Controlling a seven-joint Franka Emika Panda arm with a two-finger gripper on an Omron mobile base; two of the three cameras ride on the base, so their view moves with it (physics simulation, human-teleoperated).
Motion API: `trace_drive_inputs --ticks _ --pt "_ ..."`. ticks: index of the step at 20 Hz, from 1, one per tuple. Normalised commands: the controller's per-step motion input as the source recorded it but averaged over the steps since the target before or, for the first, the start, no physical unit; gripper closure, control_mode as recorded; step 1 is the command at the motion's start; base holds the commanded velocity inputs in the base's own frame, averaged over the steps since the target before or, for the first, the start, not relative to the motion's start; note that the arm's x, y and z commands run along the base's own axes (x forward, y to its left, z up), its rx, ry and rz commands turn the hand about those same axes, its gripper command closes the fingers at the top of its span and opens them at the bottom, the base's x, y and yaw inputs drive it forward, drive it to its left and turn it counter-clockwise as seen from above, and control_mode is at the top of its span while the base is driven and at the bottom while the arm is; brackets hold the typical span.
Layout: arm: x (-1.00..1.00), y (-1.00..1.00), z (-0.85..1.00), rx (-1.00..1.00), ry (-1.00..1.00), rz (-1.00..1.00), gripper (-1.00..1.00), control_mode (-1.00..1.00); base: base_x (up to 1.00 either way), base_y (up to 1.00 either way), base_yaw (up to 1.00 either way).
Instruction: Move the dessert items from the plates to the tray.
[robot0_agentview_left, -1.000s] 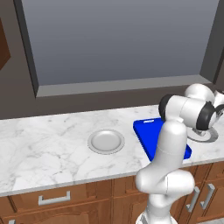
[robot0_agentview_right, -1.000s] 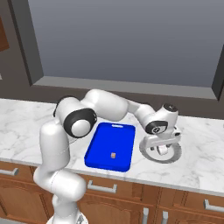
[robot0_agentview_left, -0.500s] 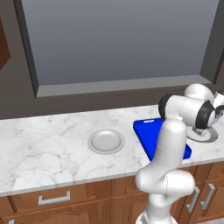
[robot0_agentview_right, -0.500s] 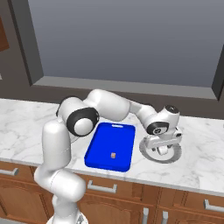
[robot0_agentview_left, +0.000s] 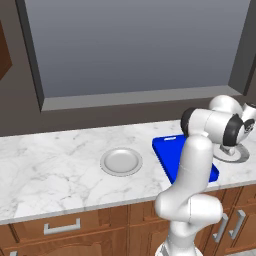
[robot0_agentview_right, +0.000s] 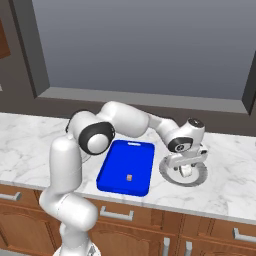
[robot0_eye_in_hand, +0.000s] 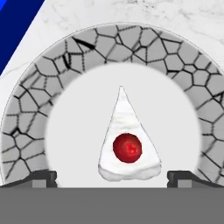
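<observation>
I have the tool (robot0_agentview_right: 184, 169) hanging low over the right-hand plate (robot0_agentview_right: 199, 179), jaws spread wide and holding nothing. In the hand view the two finger tips (robot0_eye_in_hand: 38, 178) stand at either side of the bottom edge, and the white wedge with the red top (robot0_eye_in_hand: 127, 144) sits between them, just ahead along the tool's line of sight.

The wedge lies in the plate's smooth middle (robot0_eye_in_hand: 183, 131). Its long axis runs from its broad base, nearest the tool, to its point, which aims straight away from the tool, up the hand view. The jaws therefore straddle it across its width, near the base.

The tan lump (robot0_agentview_right: 129, 177) already rests on the blue tray (robot0_agentview_right: 120, 167), toward its near end. The tray lies just left of this plate; the other plate (robot0_agentview_left: 121, 162) sits bare, farther left on the desk (robot0_agentview_left: 50, 165).

My judgement: one item placed, one left. Next is a straight descent and a close across the base; a tilt could push the wedge out forward.
</observation>
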Motion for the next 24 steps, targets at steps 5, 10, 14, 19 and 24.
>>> trace_drive_inputs --ticks 5,10,14,19,24 --pt "0.06 0.00 0.00 0.00 0.00 0.00 -1.00 -1.00 0.00 0.00 0.00" --pt "0.00 0.00 -0.10 0.00 0.00 0.00 -1.00 -1.00 0.00 0.00 0.00" --pt "0.00 0.00 -0.10 0.00 0.00 0.00 -1.00 -1.00 0.00 0.00 0.00" --pt "0.00 0.00 -0.10 0.00 0.00 0.00 -1.00 -1.00 0.00 0.00 0.00" --pt "0.01 0.00 -0.10 0.00 0.00 0.01 -1.00 -1.00 0.00 0.00 0.00"
